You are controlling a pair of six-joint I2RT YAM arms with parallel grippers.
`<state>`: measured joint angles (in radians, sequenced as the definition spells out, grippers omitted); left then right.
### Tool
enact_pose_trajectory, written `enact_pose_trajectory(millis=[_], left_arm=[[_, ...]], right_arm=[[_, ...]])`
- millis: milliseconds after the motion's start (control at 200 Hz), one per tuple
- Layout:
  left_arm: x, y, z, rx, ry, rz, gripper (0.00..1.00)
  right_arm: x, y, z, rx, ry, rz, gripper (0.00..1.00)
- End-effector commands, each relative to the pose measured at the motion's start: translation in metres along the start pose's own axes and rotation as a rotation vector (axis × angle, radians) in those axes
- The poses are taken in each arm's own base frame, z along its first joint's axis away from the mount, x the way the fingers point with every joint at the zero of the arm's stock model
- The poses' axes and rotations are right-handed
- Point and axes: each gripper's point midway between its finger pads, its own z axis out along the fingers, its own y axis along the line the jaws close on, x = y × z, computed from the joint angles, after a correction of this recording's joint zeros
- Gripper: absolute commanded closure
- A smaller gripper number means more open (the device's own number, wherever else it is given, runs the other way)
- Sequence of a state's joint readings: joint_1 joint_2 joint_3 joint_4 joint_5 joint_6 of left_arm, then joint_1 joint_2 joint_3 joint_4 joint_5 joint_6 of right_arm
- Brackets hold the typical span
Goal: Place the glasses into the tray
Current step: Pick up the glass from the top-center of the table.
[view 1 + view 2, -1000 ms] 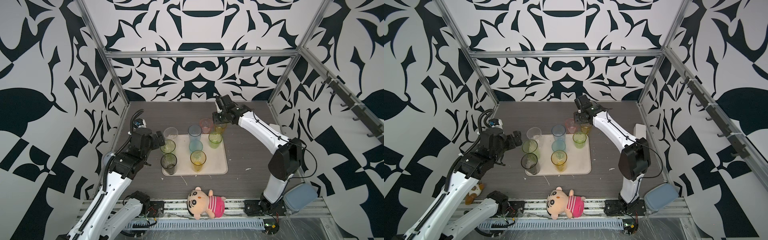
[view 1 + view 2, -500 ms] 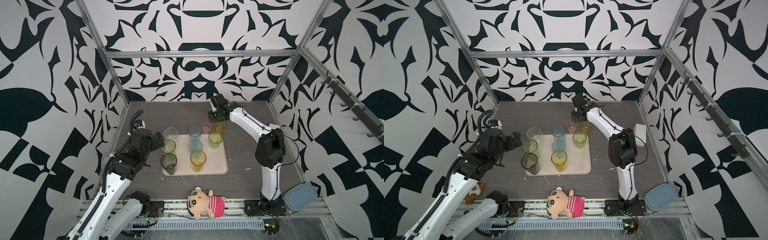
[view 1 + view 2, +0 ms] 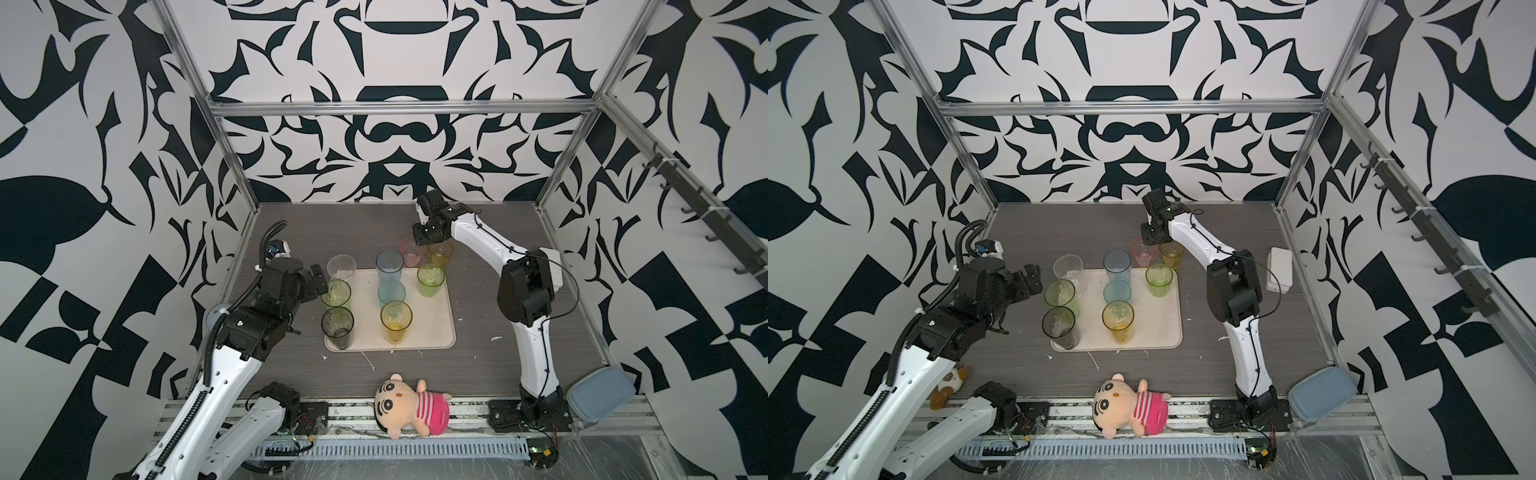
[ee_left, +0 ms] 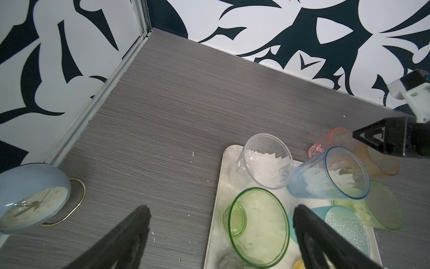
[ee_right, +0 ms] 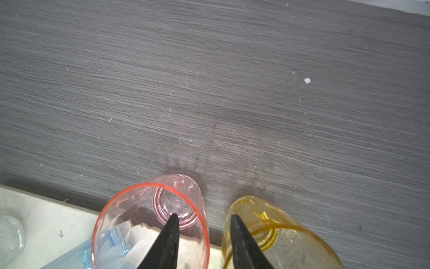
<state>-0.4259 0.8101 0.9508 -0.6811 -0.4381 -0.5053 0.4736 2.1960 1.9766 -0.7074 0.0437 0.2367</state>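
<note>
The beige tray [image 3: 432,332] holds several glasses: clear [image 3: 341,266], blue [image 3: 390,264], green [image 3: 430,279], teal [image 3: 391,292], pale green [image 3: 337,292], smoke grey [image 3: 337,326] and yellow [image 3: 396,320]. A pink glass [image 3: 410,251] and an amber glass [image 3: 441,251] stand on the table just behind the tray's back edge. My right gripper [image 5: 204,215] hangs over these two, open a little. One finger points into the pink glass [image 5: 151,221] and the other hangs by the amber glass [image 5: 279,233], touching neither. My left gripper [image 4: 218,209] is wide open by the tray's left side, over the pale green glass [image 4: 258,223].
A plush doll [image 3: 409,405] lies at the table's front edge and a blue-grey case [image 3: 600,395] at the front right. A white box [image 3: 1280,266] sits by the right wall. A blue clock [image 4: 32,198] stands near the left wall, and a small plush toy [image 3: 946,382] lies under my left arm.
My right gripper has shifted a little left over the pink glass while its elbow folded in towards the tray. The left arm has barely moved.
</note>
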Motion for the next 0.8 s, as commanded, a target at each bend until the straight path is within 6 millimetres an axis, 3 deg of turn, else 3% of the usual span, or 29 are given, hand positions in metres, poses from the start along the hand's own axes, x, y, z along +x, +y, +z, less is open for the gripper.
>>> enact_pose_trajectory(millis=[0,795], left_arm=[[0.005,0.006,-0.002,-0.022,0.009,-0.009,0.0],[0.004,0.008,-0.006,-0.026,0.01,-0.012,0.0]], right_arm=[[-0.019,0.005,-0.016,-0.024,-0.052,0.0,0.6],[-0.014,0.007,0.011,-0.022,-0.008,0.002,0.77]])
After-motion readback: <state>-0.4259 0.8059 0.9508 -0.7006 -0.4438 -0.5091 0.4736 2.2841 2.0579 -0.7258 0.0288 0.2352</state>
